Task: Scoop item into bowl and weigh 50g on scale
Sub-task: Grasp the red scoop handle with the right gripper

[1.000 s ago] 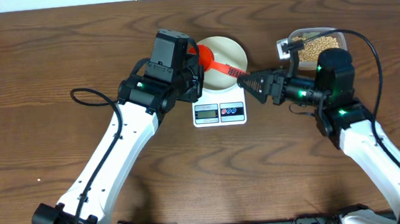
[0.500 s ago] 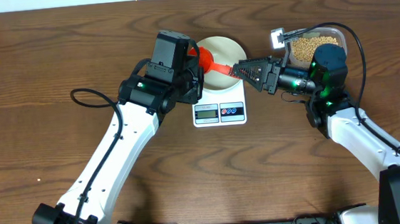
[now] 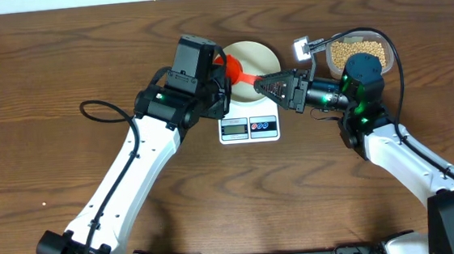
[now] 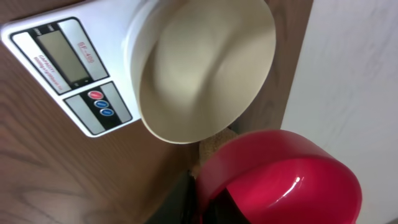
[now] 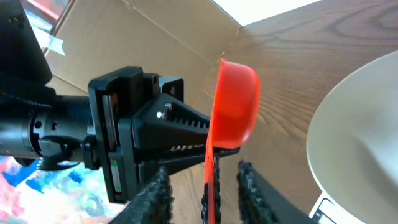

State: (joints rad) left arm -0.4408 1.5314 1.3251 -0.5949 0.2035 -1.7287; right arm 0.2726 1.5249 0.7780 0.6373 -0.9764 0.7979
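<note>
Left end effector (image 5: 206,137): I read it as fully closed and clamped on the red scoop (image 3: 233,64). The scoop hangs over the left rim of the bowl (image 3: 260,55). The bowl sits on the scale (image 3: 249,128), which rests on the surface (image 3: 44,76).

Right end effector (image 5: 204,171): partly open. Its fingers (image 5: 158,190) straddle the scoop handle, with a gap on each side.

The beans (image 3: 357,51) lie in the clear tub (image 3: 331,47), to the right of the bowl.

On the scale (image 4: 99,28), red print beside the grey display (image 4: 57,58) reads roughly "SF-400"; the small line along its edge is illegible.
</note>
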